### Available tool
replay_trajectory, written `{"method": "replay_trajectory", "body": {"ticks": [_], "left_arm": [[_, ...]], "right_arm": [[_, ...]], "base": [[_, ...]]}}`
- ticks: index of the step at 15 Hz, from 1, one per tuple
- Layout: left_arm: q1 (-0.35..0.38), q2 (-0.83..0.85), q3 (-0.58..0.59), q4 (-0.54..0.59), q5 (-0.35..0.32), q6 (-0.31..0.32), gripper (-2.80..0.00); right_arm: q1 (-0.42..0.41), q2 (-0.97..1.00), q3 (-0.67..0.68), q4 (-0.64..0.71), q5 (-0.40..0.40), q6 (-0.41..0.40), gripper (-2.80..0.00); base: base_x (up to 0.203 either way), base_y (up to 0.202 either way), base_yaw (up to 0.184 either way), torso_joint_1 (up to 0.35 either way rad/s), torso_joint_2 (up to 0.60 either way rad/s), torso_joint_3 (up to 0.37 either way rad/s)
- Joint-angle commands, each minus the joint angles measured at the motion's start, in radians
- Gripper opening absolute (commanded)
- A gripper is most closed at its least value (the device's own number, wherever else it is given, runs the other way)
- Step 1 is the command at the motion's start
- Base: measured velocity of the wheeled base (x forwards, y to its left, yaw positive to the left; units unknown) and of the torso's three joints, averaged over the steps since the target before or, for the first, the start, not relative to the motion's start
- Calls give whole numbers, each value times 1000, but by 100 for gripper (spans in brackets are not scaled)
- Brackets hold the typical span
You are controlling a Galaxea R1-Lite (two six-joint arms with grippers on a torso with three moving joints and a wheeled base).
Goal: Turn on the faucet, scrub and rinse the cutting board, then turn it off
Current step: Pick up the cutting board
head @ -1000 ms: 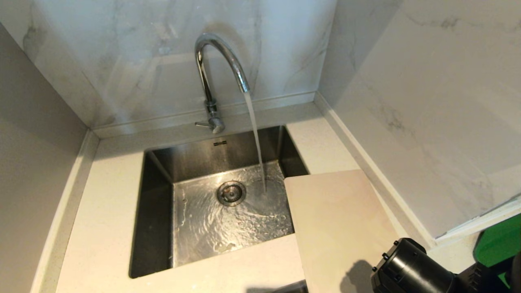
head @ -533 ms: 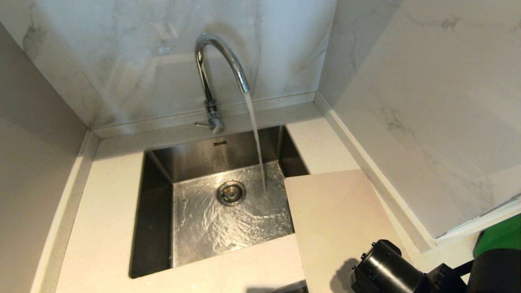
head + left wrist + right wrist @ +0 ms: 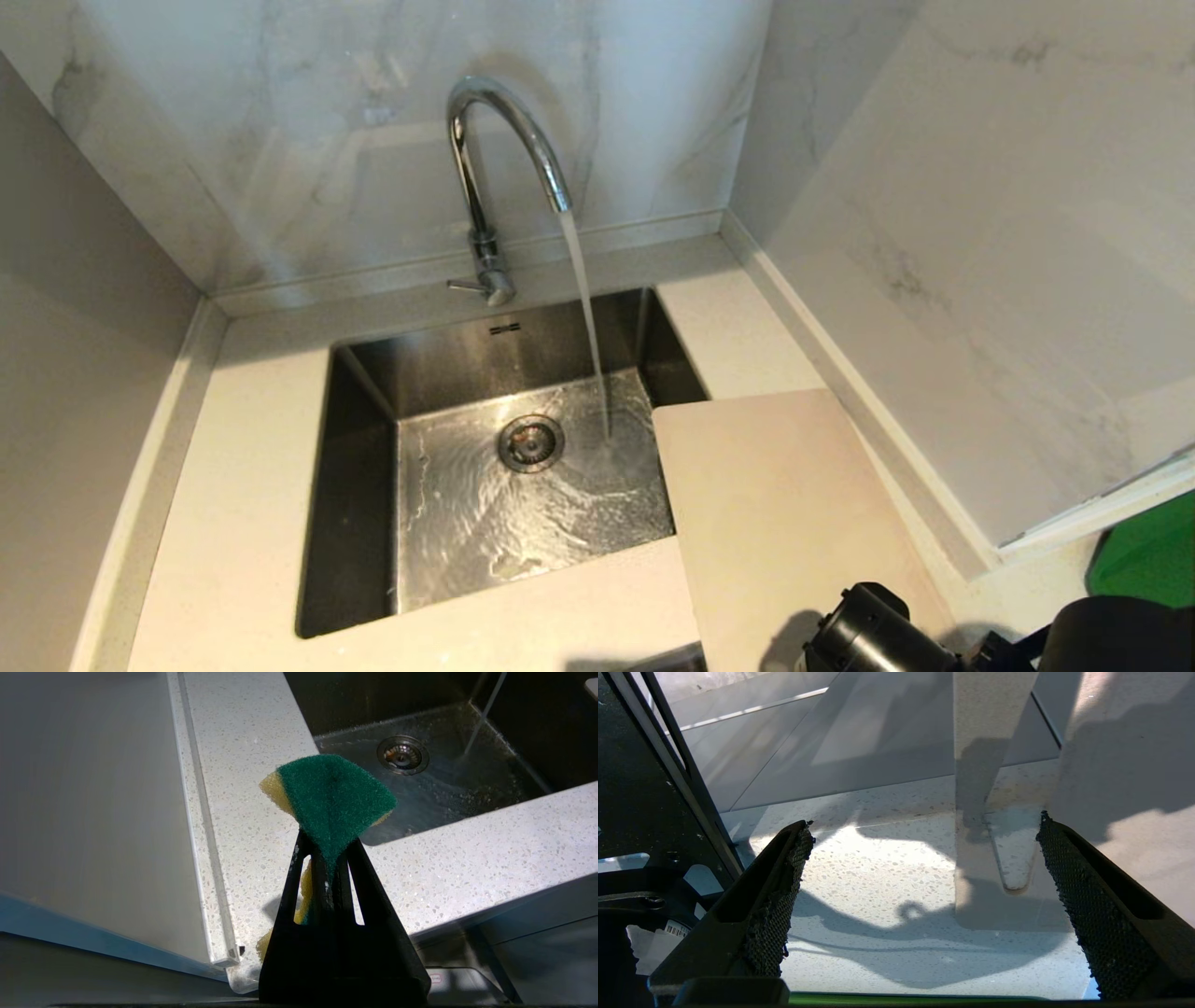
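The chrome faucet point(image 3: 495, 140) stands behind the sink point(image 3: 355, 485), and water runs from its spout into the basin. The cream cutting board point(image 3: 784, 504) lies flat on the counter to the right of the sink, one corner over the basin. In the right wrist view my right gripper point(image 3: 924, 821) is open just above the counter, with the board's slotted end point(image 3: 1008, 910) between its fingers, nearer one pad. Only that arm's black wrist point(image 3: 878, 635) shows in the head view. My left gripper point(image 3: 327, 844) is shut on a green-and-yellow sponge point(image 3: 331, 798) over the counter's front left part.
Marble walls close in the counter at the back and right. A green flat thing point(image 3: 1148, 560) lies at the far right, beyond the wall's end. The sink drain point(image 3: 530, 441) sits in the wet basin floor. A raised counter lip point(image 3: 205, 826) runs along the left side.
The right arm's black wrist has slid left and sunk toward the lower edge of the head view, over the board's near end. Water keeps running; the board has not moved.
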Motion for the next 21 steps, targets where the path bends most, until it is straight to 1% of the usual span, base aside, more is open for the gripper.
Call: {"method": "replay_trajectory", "body": {"ticks": [1,4,8,21], "left_arm": [[0,0,0,-1,0,0,-280],[0,0,0,0,0,0,-280],[0,0,0,-1,0,0,-280],[0,0,0,0,0,0,-280]], "right_arm": [[-4,27,-6,2,-1,-7,0],[-6,50,-6,-1,-1,-7,0],[-6,91,-6,-57,8,-7,0],[-6,172,-36,-59,13,-5,0]], "base": [[0,0,0,0,0,0],[0,0,0,0,0,0],[0,0,0,0,0,0],[0,0,0,0,0,0]]}}
